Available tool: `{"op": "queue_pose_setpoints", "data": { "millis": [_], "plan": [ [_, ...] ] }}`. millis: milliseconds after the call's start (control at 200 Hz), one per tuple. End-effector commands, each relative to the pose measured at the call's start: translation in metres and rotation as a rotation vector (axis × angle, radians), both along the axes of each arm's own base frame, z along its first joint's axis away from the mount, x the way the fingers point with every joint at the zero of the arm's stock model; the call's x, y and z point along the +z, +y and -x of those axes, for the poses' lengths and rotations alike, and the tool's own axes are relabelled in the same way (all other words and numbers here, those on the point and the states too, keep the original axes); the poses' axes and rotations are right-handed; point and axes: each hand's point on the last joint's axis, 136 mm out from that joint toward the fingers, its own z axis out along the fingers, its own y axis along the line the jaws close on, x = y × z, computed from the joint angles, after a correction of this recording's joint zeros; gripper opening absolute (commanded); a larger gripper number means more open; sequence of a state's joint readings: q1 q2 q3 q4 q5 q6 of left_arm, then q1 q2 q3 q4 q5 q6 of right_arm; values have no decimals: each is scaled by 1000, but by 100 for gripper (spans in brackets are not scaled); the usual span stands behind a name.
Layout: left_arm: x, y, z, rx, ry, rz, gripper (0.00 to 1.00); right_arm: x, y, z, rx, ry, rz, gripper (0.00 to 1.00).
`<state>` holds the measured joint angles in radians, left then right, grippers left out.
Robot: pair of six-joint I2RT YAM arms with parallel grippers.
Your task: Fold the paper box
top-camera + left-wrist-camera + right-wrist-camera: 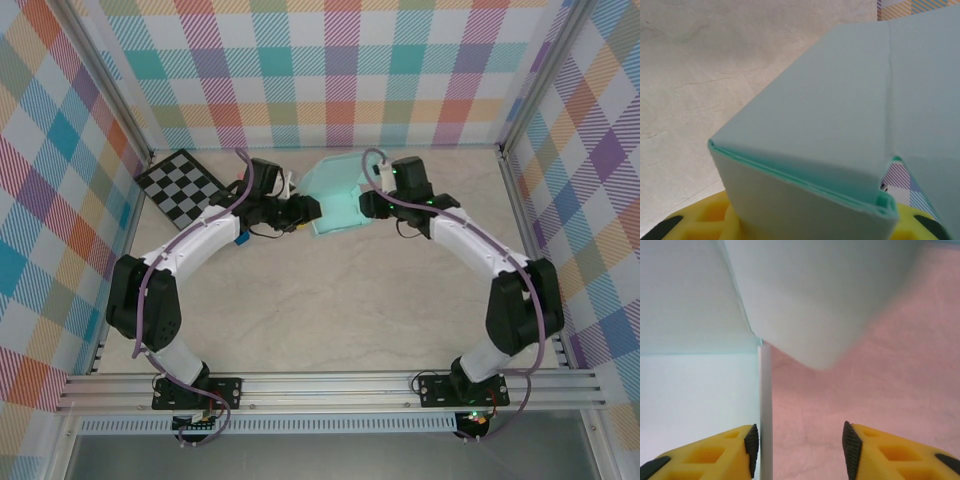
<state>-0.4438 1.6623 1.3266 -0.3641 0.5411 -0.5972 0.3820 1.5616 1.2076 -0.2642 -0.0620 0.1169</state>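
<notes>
Two arms are seen from above meeting at the paper box (335,190), which lies at the far middle of the table (330,300), right of a checkerboard (185,185). From the left wrist, the left gripper (810,225) appears clamped on a folded box wall, though its pads are hidden. From the right wrist, the right gripper (800,440) is held open, with a card edge just beside one pad (752,445).

Checkerboard (180,187) (far left), plaid walls (330,70), beige tabletop (340,310)
</notes>
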Motion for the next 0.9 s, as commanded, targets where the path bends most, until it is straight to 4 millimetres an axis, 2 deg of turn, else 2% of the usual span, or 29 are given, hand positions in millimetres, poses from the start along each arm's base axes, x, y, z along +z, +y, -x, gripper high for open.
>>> {"op": "queue_pose_setpoints", "data": {
  "millis": [0,160,270,370,475,580,715,805,900],
  "plan": [
    [2,-10,-3,-49,-26,13,29,19,3,24,96,28,-196,53],
    [-7,-12,-4,-121,-38,-17,30,26,-28,43,84,0,-284,54],
    [-24,-12,-5,-170,-11,-20,30,32,-55,45,23,-25,-297,54],
    [-43,-16,-4,-229,19,-20,31,30,-70,43,8,-22,-268,54],
    [-62,-21,1,-313,20,-31,31,27,-72,39,53,-43,-250,55],
    [-75,-21,2,-364,13,-29,31,21,-54,47,272,-86,-215,58],
    [-90,-21,2,-402,51,-1,34,18,-59,36,293,-161,-141,59],
    [-102,-17,0,-412,62,-20,36,25,-60,35,338,-154,-225,59],
    [-116,-13,-3,-424,91,-35,38,36,-67,27,302,-120,-321,59]
  ]
}}
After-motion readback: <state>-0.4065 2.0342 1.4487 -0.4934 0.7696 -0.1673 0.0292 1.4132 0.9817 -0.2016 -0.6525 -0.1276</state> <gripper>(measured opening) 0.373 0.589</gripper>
